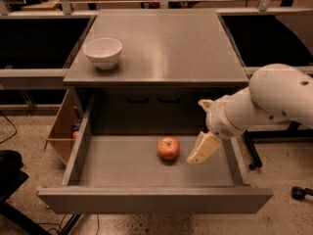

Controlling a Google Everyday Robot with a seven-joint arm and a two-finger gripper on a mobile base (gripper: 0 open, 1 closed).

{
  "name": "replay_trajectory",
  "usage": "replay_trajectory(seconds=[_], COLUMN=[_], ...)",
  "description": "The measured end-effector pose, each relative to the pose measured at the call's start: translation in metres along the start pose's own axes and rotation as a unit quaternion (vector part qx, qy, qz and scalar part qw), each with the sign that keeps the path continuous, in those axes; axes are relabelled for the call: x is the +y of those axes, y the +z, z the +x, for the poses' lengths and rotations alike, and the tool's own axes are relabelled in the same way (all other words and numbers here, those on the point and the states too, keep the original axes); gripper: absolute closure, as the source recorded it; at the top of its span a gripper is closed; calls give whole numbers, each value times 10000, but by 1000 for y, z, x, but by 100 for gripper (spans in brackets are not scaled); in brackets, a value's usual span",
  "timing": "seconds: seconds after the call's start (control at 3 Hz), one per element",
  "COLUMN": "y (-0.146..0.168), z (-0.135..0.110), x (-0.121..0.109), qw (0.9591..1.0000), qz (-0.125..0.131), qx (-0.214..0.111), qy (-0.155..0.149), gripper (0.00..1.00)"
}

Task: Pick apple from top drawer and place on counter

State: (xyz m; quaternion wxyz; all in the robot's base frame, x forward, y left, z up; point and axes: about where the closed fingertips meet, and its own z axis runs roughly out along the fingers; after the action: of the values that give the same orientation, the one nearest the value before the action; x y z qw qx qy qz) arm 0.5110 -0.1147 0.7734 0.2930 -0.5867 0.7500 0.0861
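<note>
The apple (168,148), small and red-orange with a stem dimple, lies on the floor of the open top drawer (146,199), a little right of its middle. The counter (166,43) is the flat grey cabinet top above it. My gripper (203,149) hangs from the white arm that comes in from the right. It is over the drawer's right part, just to the right of the apple and apart from it. Nothing is held in it.
A white bowl (102,52) stands on the counter's left side. A wooden box (61,129) sits on the floor left of the drawer. Dark bins flank the cabinet. A black stand (12,185) is at the lower left.
</note>
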Motion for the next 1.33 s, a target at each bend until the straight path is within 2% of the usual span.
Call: replay_trajectory(seconds=[0.33, 0.67, 1.0, 1.33], y=[4, 5, 35, 77], z=[-4, -4, -6, -5], x=[-12, -13, -18, -24], qw=[9997, 9997, 9993, 9969], qz=[217, 216, 17, -163], qx=[-113, -114, -372, -753], qy=[7, 7, 60, 131], gripper=[0, 0, 0, 0])
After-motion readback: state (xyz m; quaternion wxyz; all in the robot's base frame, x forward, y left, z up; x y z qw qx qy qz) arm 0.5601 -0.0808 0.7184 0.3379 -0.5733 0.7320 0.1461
